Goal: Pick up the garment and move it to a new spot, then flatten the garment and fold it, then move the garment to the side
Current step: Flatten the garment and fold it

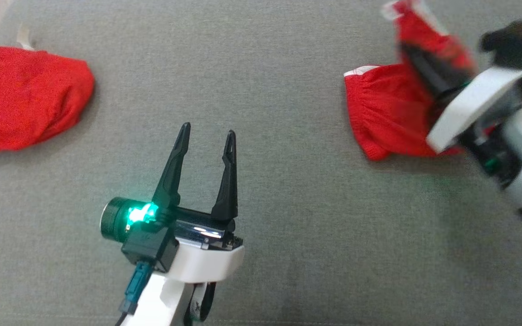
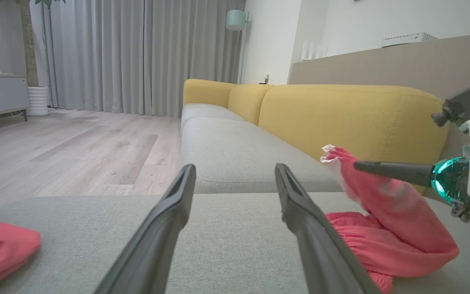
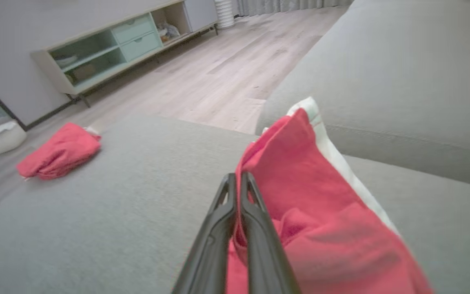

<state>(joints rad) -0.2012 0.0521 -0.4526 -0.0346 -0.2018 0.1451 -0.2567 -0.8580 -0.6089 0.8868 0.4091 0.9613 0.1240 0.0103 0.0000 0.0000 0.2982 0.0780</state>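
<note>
The garment (image 1: 383, 113) is a red mesh cloth with a white edge, bunched at the right of the grey cushion (image 1: 288, 203). Part of it is pulled up off the cushion. My right gripper (image 1: 406, 50) is shut on that raised fold; in the right wrist view its fingers (image 3: 237, 179) press together against the garment (image 3: 300, 171). In the left wrist view the garment (image 2: 394, 228) hangs from the right gripper (image 2: 357, 165). My left gripper (image 1: 207, 129) hovers open over bare cushion, left of the garment, with nothing between its fingers (image 2: 178, 204).
A second red cloth bundle (image 1: 21, 95) lies at the cushion's far left edge (image 3: 59, 149). A yellow sofa back (image 2: 341, 114) runs behind the grey seat. Wooden floor (image 2: 76, 151) and a low cabinet (image 3: 116, 49) lie beyond the cushion.
</note>
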